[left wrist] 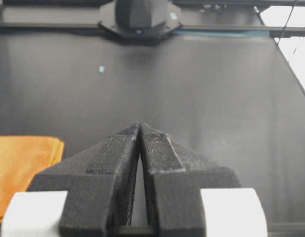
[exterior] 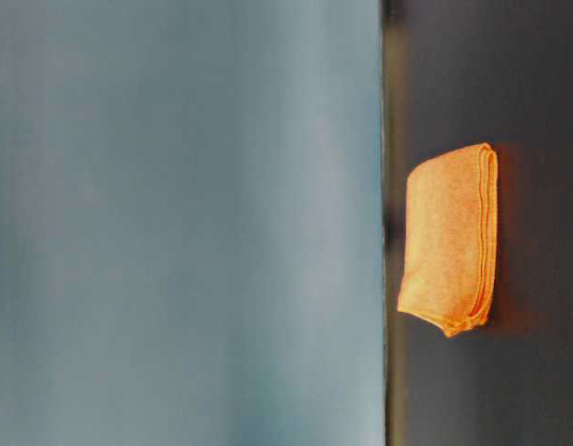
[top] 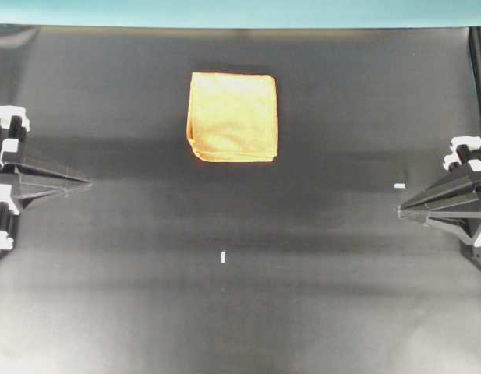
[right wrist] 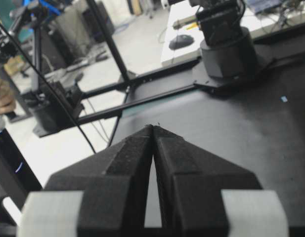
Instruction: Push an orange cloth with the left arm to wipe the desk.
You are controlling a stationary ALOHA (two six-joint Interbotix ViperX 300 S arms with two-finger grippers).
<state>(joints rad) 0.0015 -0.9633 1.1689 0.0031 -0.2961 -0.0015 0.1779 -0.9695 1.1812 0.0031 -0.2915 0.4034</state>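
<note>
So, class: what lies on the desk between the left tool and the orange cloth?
Nothing: in the overhead view only bare black desk separates the left tool from the cloth.

Pale floor, white table behind black frame.

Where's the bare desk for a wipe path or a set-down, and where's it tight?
Widest bare desk: the whole near half, below the orange cloth, holding only a small tape mark. Open lanes also run from the cloth to the left gripper and to the right gripper. Tightest: the narrow band between the cloth and the teal strip.
</note>
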